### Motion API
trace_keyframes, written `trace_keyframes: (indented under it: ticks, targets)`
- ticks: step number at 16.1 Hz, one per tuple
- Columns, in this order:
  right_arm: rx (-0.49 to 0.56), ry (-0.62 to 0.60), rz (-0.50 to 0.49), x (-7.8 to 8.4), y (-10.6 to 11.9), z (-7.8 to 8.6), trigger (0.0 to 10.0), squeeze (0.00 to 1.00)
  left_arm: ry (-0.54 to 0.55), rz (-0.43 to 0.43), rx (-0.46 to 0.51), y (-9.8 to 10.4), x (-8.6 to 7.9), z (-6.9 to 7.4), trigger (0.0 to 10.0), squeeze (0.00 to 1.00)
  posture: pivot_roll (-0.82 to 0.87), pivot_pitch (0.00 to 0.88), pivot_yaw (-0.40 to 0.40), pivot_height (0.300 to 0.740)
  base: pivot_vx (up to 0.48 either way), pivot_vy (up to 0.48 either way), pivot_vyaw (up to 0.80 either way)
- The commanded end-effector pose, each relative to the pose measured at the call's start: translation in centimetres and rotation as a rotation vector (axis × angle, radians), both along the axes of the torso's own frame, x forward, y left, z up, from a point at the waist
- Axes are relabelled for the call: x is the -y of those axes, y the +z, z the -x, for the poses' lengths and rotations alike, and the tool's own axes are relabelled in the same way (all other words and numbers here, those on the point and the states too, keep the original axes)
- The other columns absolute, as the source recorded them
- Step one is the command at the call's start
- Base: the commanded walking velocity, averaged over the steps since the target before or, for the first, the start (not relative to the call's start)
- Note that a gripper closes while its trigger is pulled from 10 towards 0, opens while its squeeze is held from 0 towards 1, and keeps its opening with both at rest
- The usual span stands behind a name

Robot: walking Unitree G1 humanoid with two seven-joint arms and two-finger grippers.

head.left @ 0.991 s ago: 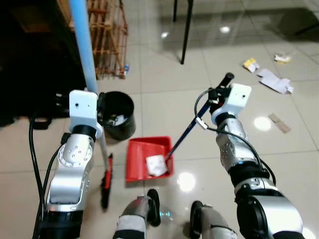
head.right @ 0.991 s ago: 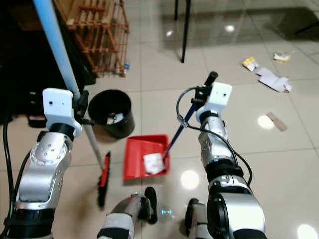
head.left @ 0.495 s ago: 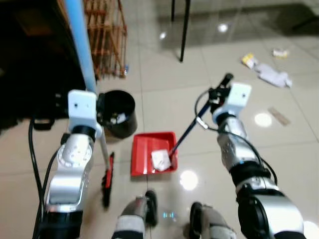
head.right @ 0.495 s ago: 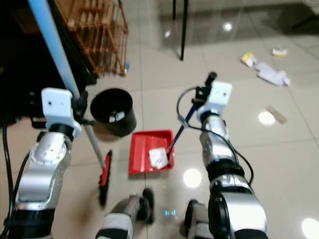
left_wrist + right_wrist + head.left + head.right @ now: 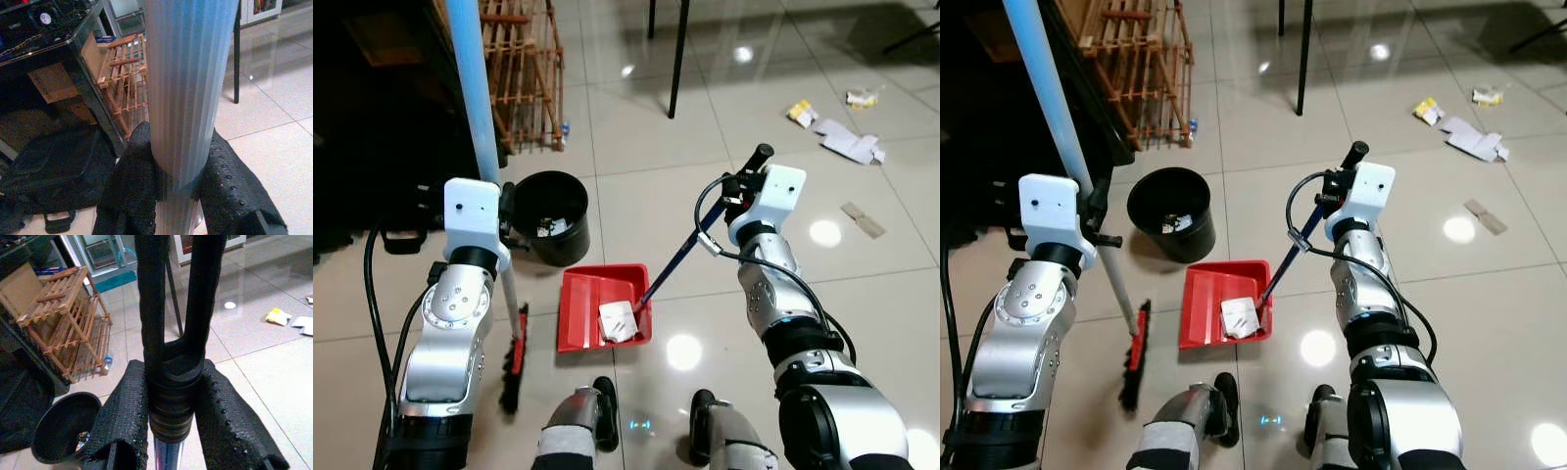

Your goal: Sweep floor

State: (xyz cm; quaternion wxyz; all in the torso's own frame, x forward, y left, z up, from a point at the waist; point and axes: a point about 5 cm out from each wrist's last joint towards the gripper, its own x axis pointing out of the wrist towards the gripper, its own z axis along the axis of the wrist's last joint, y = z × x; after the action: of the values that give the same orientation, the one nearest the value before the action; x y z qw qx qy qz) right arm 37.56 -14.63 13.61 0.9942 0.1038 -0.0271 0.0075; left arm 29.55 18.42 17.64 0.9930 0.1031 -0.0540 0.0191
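On the left, the left gripper (image 5: 173, 183) is clamped around the pale blue broom (image 5: 474, 108), its bristle head (image 5: 514, 357) on the tile. The black bin (image 5: 551, 215) now sits about as far from the red dustpan (image 5: 604, 307) as a second ago — the camera shifted. The right gripper (image 5: 168, 423) grips the dustpan handle (image 5: 690, 245); crumpled paper (image 5: 618, 320) lies inside. Glossy tiled floor (image 5: 636, 186) — more litter (image 5: 847, 142) far right, wooden rack (image 5: 524, 69) behind.
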Motion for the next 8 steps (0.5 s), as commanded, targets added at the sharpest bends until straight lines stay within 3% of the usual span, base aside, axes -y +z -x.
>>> trace_keyframes:
  ticks: [1, 8]
  targets:
    - [0.027, -0.005, -0.007, 0.12, 0.48, -0.04, 10.0, 0.00, 0.008, -0.011, 0.036, 0.80, -0.29, 0.27, 10.0, 0.00, 0.09, 0.250, 0.068, 0.740, 0.000, 0.458, 0.00]
    - [0.025, -0.003, -0.006, 0.04, 0.48, -0.05, 10.0, 0.00, 0.016, -0.011, 0.040, 0.88, -0.41, 0.28, 10.0, 0.00, 0.09, 0.252, 0.068, 0.740, 0.000, 0.465, 0.00]
